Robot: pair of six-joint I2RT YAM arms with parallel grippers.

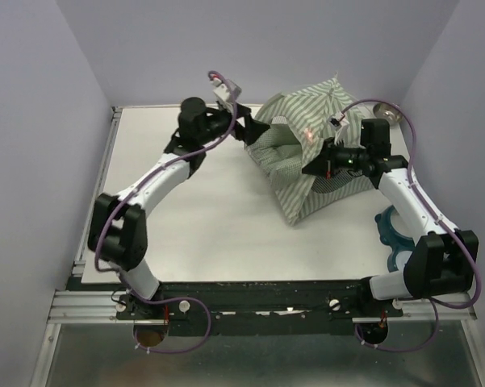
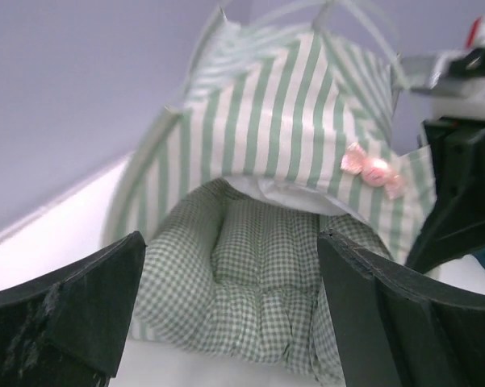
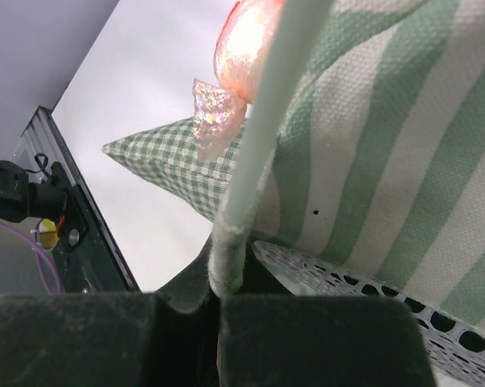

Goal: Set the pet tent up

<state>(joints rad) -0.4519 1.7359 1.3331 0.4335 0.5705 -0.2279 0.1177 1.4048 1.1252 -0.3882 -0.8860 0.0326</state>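
Tent [image 1: 298, 197] of green-and-white striped fabric: where's it sit?

Far part of white tabletop [image 1: 202, 234], right of ctr, btw both arms. Opening faces left gripper [image 1: 244, 129], w/ green checked quilted cushion [image 2: 250, 274] inside.

Left gripper fingers [image 2: 73, 306]?

Spread wide, nothing btw them, right at the opening.

And right gripper [image 3: 218, 294]?

Fingers pressed together, pinching thin whitish pole [image 3: 266, 121] at tent's striped side, nr mesh panel [image 3: 339, 278]. Small pink tag [image 3: 242, 48] sits beside that pole.
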